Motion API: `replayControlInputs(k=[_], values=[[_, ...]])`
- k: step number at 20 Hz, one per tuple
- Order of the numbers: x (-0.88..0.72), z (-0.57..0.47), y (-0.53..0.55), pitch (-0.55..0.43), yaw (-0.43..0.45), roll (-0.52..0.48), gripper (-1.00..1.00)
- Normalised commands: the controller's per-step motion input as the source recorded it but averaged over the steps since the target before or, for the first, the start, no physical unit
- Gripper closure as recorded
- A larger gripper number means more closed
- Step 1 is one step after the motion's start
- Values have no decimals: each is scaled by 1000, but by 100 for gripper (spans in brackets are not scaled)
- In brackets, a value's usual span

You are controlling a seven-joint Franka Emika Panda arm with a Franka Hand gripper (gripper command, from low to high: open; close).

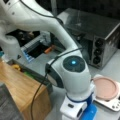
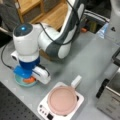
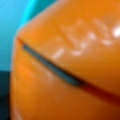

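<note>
Orange object (image 2: 30,80) on teal plate (image 2: 19,82), low at a front view's left, filling the wrist view. Grey surface (image 2: 85,60) under all. Pink pan (image 2: 62,100) on white hotplate (image 2: 79,99) nearby. Claw (image 2: 29,78) down at the object; grip state impossible to tell.

Grey tabletop (image 2: 87,60) spans both front views. Metal oven-like box (image 1: 100,37) with dark knobs, upper right of a front view. Wooden furniture (image 1: 17,87) at lower left; wooden frame (image 2: 50,12) at top of a front view. Dim, even light.
</note>
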Motion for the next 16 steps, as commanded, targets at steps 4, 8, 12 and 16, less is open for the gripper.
replayControlInputs(k=[4,8,12,16], values=[[44,145,492,119,-202,-10,100],[-13,148,513,111,-152,-33,100],[-104,119,560,62,-96,-48,100],[-156,8,468,31,-58,-107,100]])
